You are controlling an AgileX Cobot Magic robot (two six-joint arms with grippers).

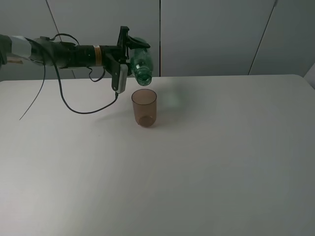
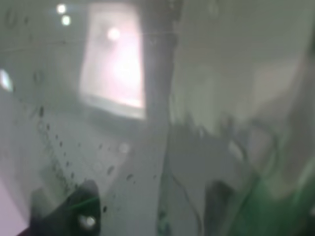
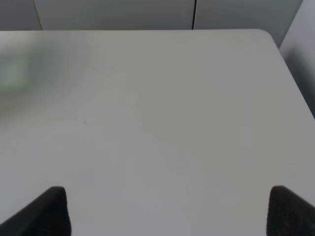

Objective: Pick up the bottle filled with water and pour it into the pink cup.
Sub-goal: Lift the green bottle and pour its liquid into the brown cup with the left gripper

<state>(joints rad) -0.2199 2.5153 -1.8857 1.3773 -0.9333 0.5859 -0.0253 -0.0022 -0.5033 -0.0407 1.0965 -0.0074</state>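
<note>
In the exterior high view the green bottle (image 1: pixel 141 63) is held tipped over, its open neck pointing down just above the pink cup (image 1: pixel 144 107). My left gripper (image 1: pixel 129 54) is shut on the bottle's body and comes in from the left. The cup stands upright on the white table (image 1: pixel 221 162). The left wrist view is a close blur with a green patch of the bottle (image 2: pixel 275 206) at one corner. The right gripper (image 3: pixel 167 209) is open, its two dark fingertips (image 3: pixel 49 211) wide apart above bare table; it does not show in the exterior high view.
A black cable (image 1: pixel 74 105) loops from the left arm down onto the table left of the cup. Grey wall panels stand behind the table's far edge. The table's rounded far right corner (image 3: pixel 268 34) shows in the right wrist view.
</note>
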